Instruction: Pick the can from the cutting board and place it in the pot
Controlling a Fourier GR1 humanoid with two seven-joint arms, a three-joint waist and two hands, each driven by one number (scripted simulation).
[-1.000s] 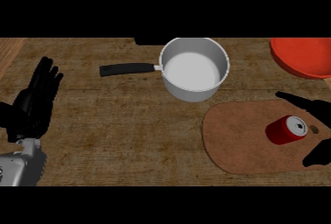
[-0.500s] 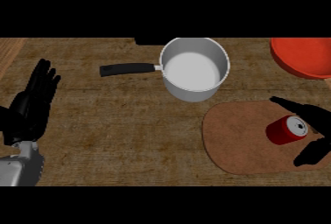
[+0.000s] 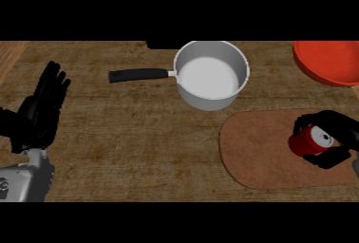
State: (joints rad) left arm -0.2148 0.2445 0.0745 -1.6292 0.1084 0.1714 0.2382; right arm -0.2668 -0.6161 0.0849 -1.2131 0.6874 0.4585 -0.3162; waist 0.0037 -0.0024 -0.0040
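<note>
Red can (image 3: pixel 310 141) at 4 o'clock on cutting board (image 3: pixel 259 152). Right hand (image 3: pixel 335 142) curled round it. Left hand (image 3: pixel 41 111) spread, resting at 9 o'clock. Pot (image 3: pixel 210 75) at 12 o'clock on table (image 3: pixel 133 142). Risk: round can slipping during lift; clipping pot rim.

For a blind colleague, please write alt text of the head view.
The right hand curls round a red can on the brown cutting board. Up-left stands an empty steel pot with a black handle; an orange bowl sits top right. The left hand rests open at left.
</note>
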